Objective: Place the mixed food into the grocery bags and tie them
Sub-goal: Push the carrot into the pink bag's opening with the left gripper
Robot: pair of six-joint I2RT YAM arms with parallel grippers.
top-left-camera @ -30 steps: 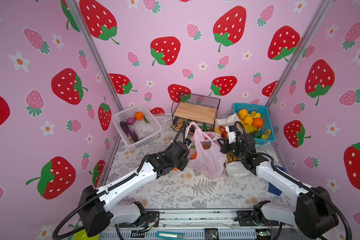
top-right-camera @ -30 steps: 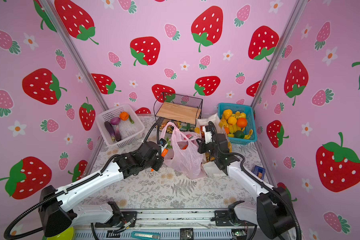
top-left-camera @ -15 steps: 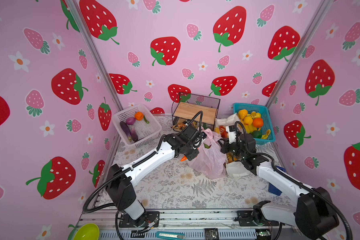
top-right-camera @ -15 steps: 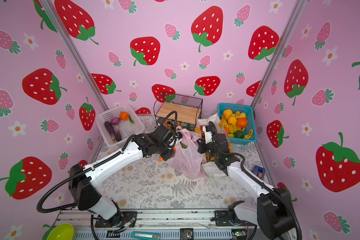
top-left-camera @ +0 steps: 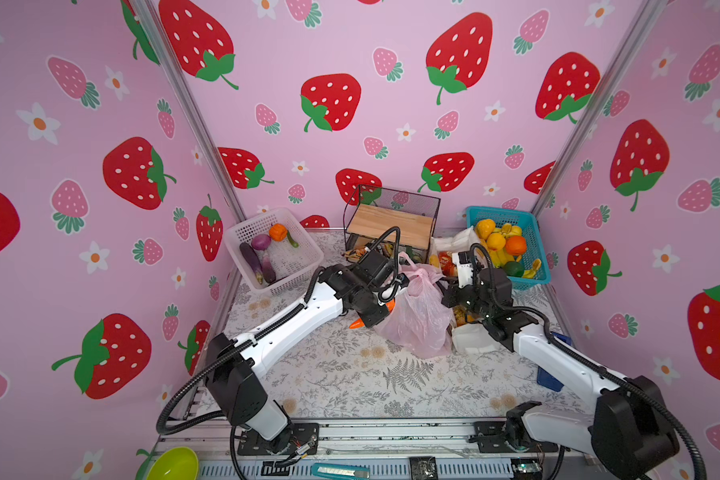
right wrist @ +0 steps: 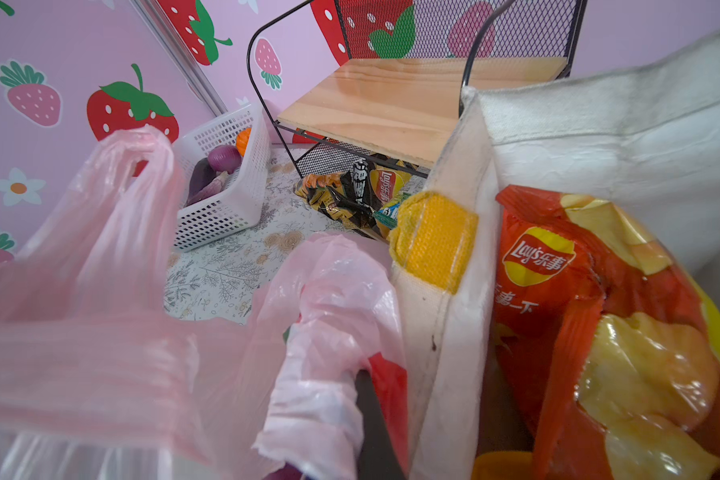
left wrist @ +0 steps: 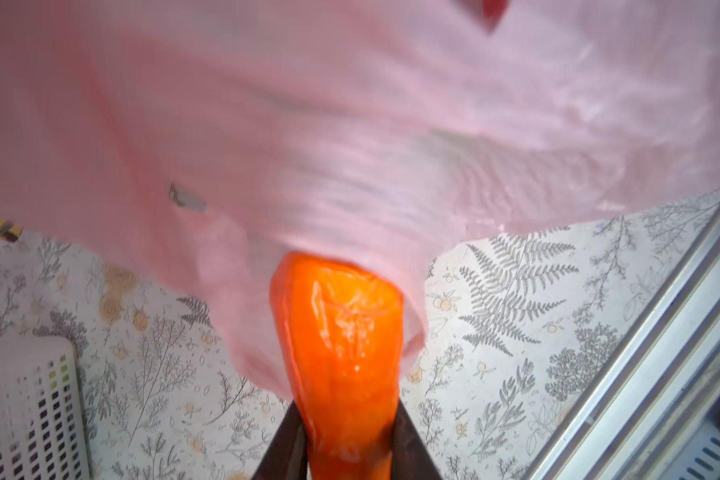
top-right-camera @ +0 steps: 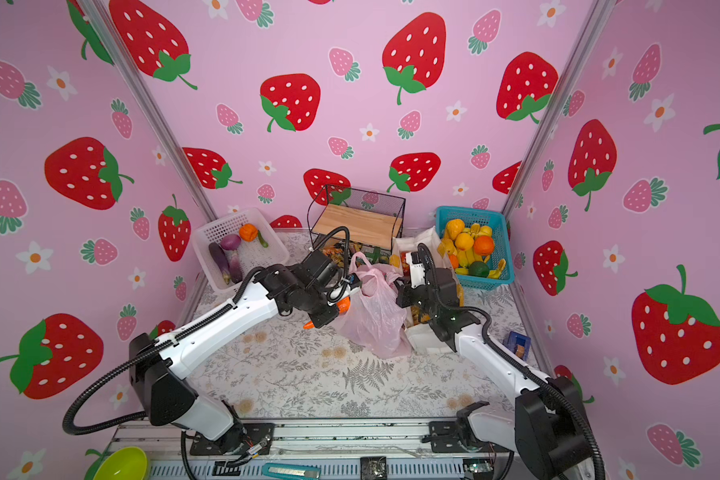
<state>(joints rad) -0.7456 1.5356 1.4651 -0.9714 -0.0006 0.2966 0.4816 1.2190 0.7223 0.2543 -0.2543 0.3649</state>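
Presently, a glossy orange toy carrot [left wrist: 341, 353] is pinched between the dark fingers [left wrist: 283, 449] of the left tool [left wrist: 344, 453], and the jaws are parted only by the carrot's width. Its far end is pressed into the film of a thin translucent pink plastic bag [left wrist: 350, 124] directly ahead of that tool; whether it has entered the bag's mouth cannot be told. In both top views the carrot's pointed tip is seen jutting out behind the left tool, above the fern-printed worktop [top-left-camera: 350, 374].

The right tool [top-left-camera: 447, 289] is pressed together on a bunched loop handle of the pink plastic bag, by which that side is held up. Just beside the right tool a white canvas tote [right wrist: 599, 137] with a yellow handle patch is stood, and a red-orange crinkly crisp packet [right wrist: 558, 291] is seen inside it. Beyond both tools, dark and yellow snack packets [right wrist: 362, 187] are lying under a black wire shelf with a wooden board [right wrist: 391, 112]. A white lattice plastic basket [right wrist: 225, 216] holding purple vegetables is set well apart from the left tool.
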